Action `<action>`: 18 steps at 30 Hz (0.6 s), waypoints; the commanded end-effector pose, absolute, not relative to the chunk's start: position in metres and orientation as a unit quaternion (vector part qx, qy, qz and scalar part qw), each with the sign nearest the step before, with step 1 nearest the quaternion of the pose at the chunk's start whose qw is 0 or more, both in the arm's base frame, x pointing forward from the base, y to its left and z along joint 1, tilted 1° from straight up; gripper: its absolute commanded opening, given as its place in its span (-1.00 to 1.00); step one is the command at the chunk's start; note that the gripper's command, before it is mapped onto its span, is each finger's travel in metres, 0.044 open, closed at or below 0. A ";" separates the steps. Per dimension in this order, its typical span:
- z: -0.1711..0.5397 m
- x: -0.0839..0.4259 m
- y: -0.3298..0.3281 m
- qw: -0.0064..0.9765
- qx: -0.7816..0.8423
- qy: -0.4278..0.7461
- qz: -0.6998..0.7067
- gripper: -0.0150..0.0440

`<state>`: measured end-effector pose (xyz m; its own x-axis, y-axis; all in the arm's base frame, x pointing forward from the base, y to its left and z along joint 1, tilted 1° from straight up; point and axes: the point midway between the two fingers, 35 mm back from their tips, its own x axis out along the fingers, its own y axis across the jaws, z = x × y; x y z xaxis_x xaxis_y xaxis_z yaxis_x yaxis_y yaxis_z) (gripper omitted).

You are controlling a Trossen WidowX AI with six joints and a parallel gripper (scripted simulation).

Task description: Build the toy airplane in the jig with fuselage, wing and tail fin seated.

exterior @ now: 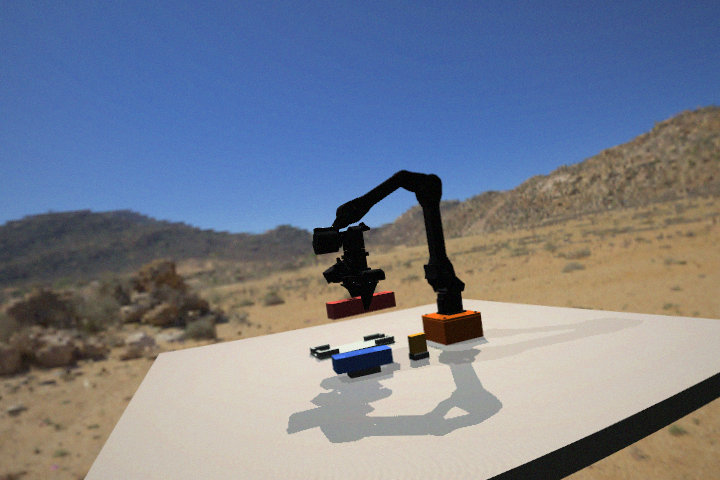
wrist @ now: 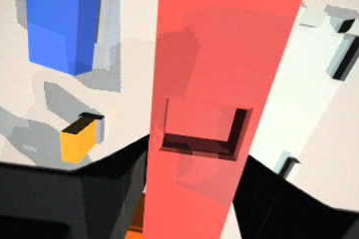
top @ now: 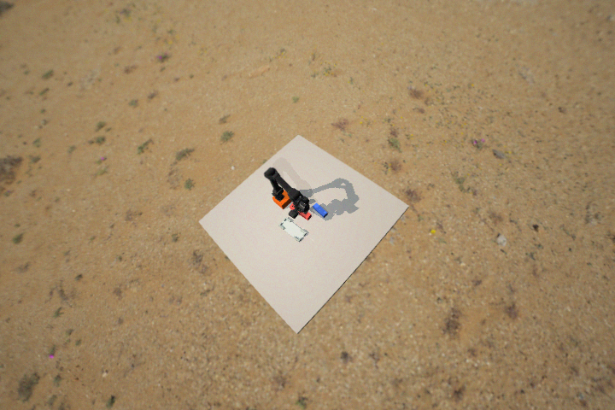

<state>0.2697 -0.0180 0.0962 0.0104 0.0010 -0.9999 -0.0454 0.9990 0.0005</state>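
Observation:
My gripper [exterior: 365,303] [wrist: 191,143] is shut on the red fuselage [top: 307,216] [exterior: 338,308] [wrist: 227,60], one finger on each long side. The fuselage hangs level, well above the table, with a rectangular socket facing up between the fingers. The pale cradle jig [top: 293,229] [exterior: 346,347] [wrist: 287,75] lies on the table, beside and below the fuselage, with dark-sided raised blocks near its ends. The blue wing [top: 319,210] [exterior: 363,358] [wrist: 55,35] rests on its dark tab on the other side. The small yellow tail fin [exterior: 416,344] [wrist: 78,144] stands upright on its dark tab. The tail socket is not visible.
The orange arm base [top: 280,200] [exterior: 451,328] [wrist: 135,233] stands on the pale square table [top: 294,289] [exterior: 202,424], near the tail fin. The wing lies closer than the jig in the exterior view. The arm's shadow falls around the wing and tail fin.

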 end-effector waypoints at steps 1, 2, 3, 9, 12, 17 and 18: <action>0.091 0.272 -0.030 0.711 -0.017 0.702 0.013 -0.49; 0.090 0.272 -0.033 0.711 -0.016 0.702 0.013 -0.49; 0.089 0.273 -0.035 0.711 -0.016 0.702 0.012 -0.49; 0.081 0.274 -0.052 0.711 -0.011 0.703 0.007 -0.49; 0.076 0.273 -0.061 0.710 -0.008 0.704 0.004 -0.49; 0.069 0.272 -0.075 0.709 -0.003 0.705 0.000 -0.49; 0.068 0.272 -0.078 0.709 -0.002 0.705 -0.001 -0.49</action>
<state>0.2727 -0.0689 0.0718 0.0059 -0.0003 -1.0000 -0.0059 1.0000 -0.0003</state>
